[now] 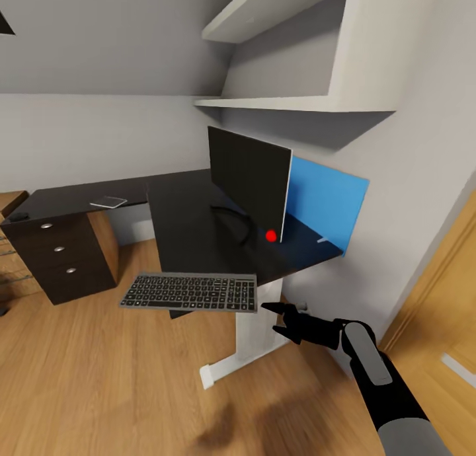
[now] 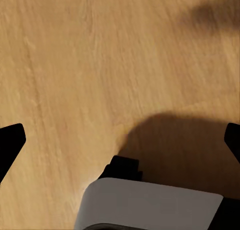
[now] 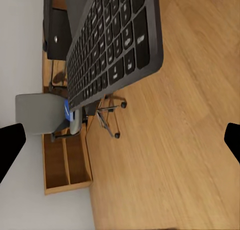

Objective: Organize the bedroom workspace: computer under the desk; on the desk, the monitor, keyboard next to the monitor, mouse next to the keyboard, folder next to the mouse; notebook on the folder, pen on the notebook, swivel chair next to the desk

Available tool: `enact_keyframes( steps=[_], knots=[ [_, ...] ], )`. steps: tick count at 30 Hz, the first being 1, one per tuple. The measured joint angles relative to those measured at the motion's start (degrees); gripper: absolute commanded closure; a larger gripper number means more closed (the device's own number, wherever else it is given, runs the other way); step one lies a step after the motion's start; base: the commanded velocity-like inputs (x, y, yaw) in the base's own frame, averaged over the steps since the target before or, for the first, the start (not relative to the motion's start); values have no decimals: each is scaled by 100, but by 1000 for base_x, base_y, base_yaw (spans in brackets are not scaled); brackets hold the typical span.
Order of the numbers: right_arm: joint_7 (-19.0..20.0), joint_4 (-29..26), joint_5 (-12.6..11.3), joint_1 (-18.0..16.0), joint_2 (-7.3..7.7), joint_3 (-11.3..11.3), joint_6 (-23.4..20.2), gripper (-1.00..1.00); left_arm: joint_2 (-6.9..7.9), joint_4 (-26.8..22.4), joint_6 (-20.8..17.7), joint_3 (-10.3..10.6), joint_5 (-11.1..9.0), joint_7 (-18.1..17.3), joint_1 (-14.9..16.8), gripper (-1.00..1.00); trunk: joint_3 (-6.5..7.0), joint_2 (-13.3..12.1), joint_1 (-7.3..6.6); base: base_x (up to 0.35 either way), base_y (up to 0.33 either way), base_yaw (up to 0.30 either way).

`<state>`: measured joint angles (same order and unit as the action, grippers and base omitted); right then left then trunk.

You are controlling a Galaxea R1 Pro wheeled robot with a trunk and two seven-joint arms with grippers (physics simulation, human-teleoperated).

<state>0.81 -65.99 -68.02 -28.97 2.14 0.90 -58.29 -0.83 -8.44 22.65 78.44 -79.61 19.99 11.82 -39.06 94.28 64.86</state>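
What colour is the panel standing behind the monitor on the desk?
Bright blue panel, behind the black monitor; clearest in the head view.

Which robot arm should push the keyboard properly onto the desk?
Probably the right: its open end effector sits just beside the keyboard, which overhangs the desk edge. The left end effector faces bare floor.

Black monitor (image 1: 248, 178), black-keyed keyboard (image 1: 189, 291), blue panel (image 1: 327, 198)
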Motion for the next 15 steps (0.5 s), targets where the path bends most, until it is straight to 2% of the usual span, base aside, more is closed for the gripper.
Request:
enact_keyframes(
  steps=[3, 8, 11, 15],
  knots=[
    [1, 0, 0, 0, 2, 0, 0, -100, -3, 0, 1, 0, 0, 0, 0, -100, 0, 0, 1, 119, 0, 0],
    [0, 5, 0, 0, 3, -1, 1, -100, 11, 0, 1, 0, 0, 0, -1, -100, 0, 0, 0, 239, 0, 0],
    [-1, 6, 2, 0, 2, -1, 1, -100, 17, 0, 0, 0, 0, 0, 0, -100, 0, 0, 1, 97, 0, 0],
    [4, 9, 7, 0, 1, -1, 1, -100, 20, 0, 2, 4, 6, 0, 0, -100, 0, 0, -1, 241, 0, 0]
  ],
)
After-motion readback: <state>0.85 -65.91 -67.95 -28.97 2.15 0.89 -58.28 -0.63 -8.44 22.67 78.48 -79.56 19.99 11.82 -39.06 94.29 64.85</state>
